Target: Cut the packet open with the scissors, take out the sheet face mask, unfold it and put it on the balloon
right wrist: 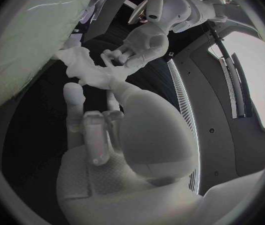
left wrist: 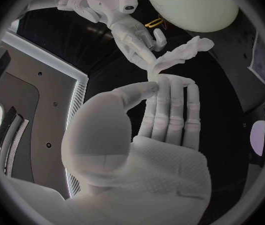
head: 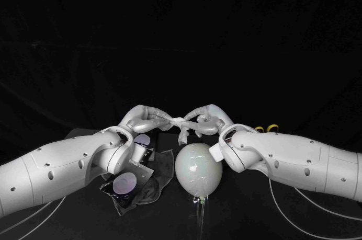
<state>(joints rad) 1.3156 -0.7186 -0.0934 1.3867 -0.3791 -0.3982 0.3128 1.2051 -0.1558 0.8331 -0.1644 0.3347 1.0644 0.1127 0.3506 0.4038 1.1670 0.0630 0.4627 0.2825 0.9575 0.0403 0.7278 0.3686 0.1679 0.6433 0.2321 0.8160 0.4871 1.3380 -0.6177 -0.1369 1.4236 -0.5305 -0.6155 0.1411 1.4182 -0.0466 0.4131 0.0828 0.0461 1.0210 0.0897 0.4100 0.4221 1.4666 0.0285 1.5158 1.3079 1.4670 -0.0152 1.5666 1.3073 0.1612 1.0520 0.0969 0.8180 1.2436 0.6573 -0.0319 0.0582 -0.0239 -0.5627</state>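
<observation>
The left hand [head: 147,120] and right hand [head: 207,118] each pinch one end of the bunched mask [head: 181,126], whose long axis runs 9-to-3 o'clock. The balloon [head: 198,169] lies at 6 o'clock, just under the mask, long axis 12-to-6, nearer the right hand. The packet [head: 151,190] is at 7 o'clock and the scissors [head: 266,128] at 3 o'clock. There is open room at 12 o'clock.

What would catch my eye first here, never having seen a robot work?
The silver left hand and right hand meet in mid-air, both pinching a crumpled white sheet face mask between them. Just in front of them, nearer the robot, sits a pale balloon, with a dark packet lying on the robot's left of it.
</observation>
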